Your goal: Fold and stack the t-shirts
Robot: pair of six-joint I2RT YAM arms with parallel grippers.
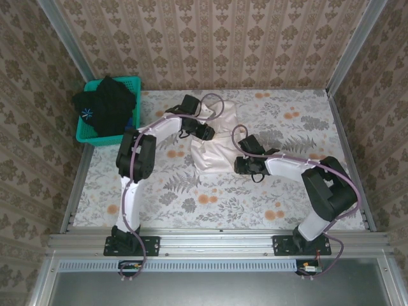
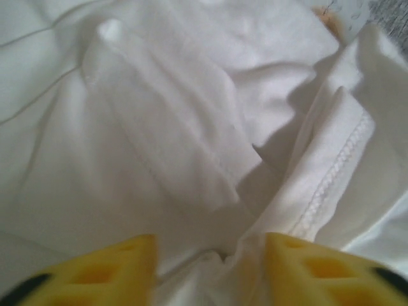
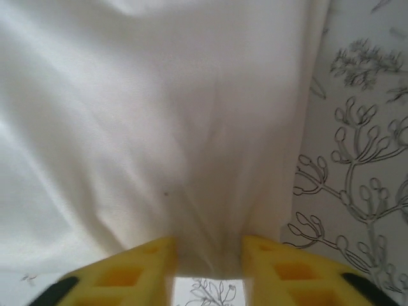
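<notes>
My left claw is open at a hemmed fold of the white t-shirt (image 1: 215,153) — right claw (image 3: 207,262) is open at its edge.

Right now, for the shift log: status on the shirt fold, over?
Left gripper open at white t-shirt. Right gripper open at its near edge. Shirt rumpled, mid-table. Dark clothes in teal basket, far left, clear of arms.

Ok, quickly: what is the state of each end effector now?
Left end effector: open at the white t-shirt.
Right end effector: open at the white t-shirt too.
</notes>
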